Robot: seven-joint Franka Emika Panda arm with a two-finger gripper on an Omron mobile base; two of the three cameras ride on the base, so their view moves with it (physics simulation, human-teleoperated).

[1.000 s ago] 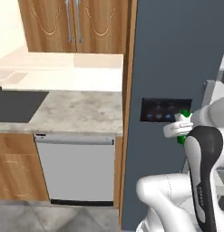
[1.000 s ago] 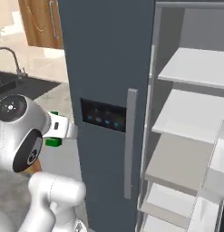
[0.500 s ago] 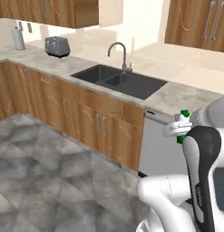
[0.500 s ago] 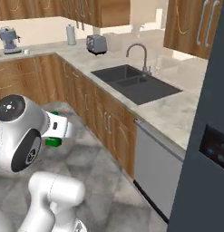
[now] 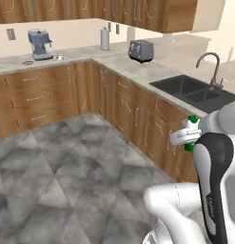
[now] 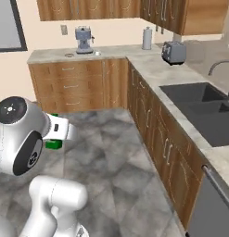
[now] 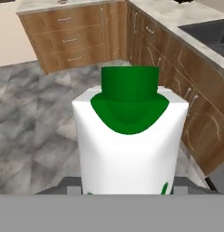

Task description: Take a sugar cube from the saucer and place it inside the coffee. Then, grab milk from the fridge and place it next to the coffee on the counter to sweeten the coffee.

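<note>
Hand view: milk carton [image 7: 130,140], white with green cap and green lower band, sitting upright between the fingers of the hand [image 7: 127,190], which is clasping it low on the body (fingertips mostly hidden behind the carton). Left base view: carton [image 5: 189,133] riding at the hand, above the floor, beside the worktop [image 5: 138,66] with sink [image 5: 195,90]. Handling, judged: light, stiff-walled but crushable, smooth-sided; flat side panels below the cap are offering the best purchase.
</note>
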